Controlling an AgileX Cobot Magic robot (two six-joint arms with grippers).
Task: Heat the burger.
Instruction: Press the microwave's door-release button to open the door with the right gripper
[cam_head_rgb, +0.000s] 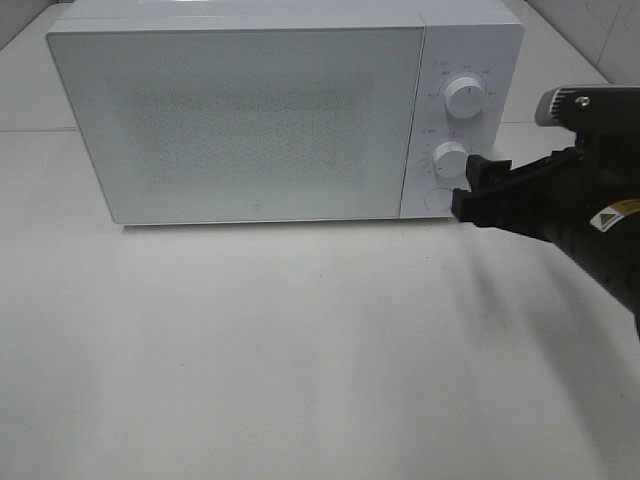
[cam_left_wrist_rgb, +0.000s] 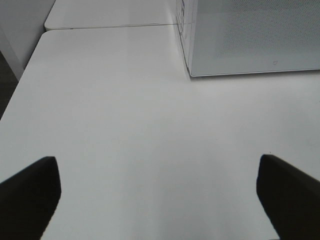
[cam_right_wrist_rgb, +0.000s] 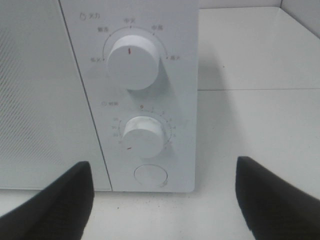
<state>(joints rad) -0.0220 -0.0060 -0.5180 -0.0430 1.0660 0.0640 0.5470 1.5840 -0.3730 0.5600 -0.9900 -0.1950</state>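
The burger is out of view in every frame. A white microwave stands at the back of the table with its door shut; nothing shows through the frosted door. My right gripper is open and empty, just in front of the control panel, level with the lower knob and the round button. In the right wrist view the gripper has its fingers spread either side of the button, below the lower knob and upper knob. My left gripper is open and empty over bare table.
The white table stretches in front of the microwave. The left wrist view shows the microwave's lower left corner and the table's left edge. A seam between two tabletops runs behind.
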